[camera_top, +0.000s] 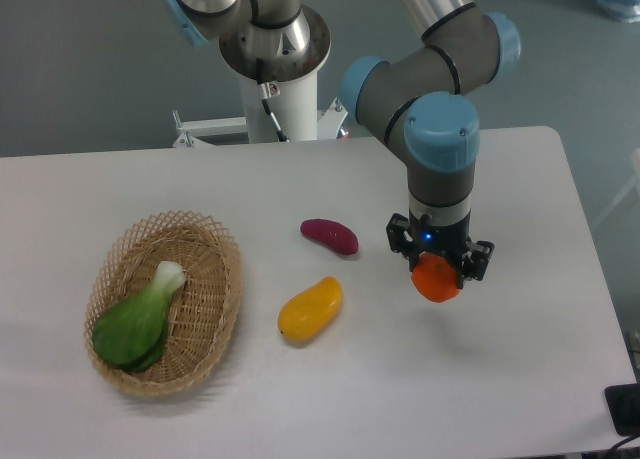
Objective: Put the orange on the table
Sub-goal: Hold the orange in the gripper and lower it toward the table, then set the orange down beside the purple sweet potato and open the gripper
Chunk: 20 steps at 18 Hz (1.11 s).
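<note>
Here, one robot arm [440, 89] reaches down over the right part of the white table [300, 409], its single gripper [437, 277] closed around one small orange [436, 279], which sits between the fingers at the tool's tip; the fruit is held clear of the tabletop. To its left lie one yellow mango [310, 308] and one purple sweet potato [329, 235], near each other but apart, while farther left one wicker basket [215, 269] holds a single leafy green vegetable [138, 321].
</note>
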Tool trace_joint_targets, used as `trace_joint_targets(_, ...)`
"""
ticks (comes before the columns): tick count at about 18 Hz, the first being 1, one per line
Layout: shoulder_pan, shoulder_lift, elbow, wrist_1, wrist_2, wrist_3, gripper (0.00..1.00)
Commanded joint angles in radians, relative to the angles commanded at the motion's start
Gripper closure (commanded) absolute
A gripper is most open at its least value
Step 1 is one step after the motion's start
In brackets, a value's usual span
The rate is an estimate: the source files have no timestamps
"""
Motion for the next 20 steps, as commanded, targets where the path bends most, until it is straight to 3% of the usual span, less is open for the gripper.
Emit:
trace_joint_targets(10, -0.006, -0.005, 0.003, -0.002, 0.023, 0.000, 0.24)
trace_joint_targets(20, -0.008, 0.021, -0.133, 0.023, 0.025, 0.063, 0.24)
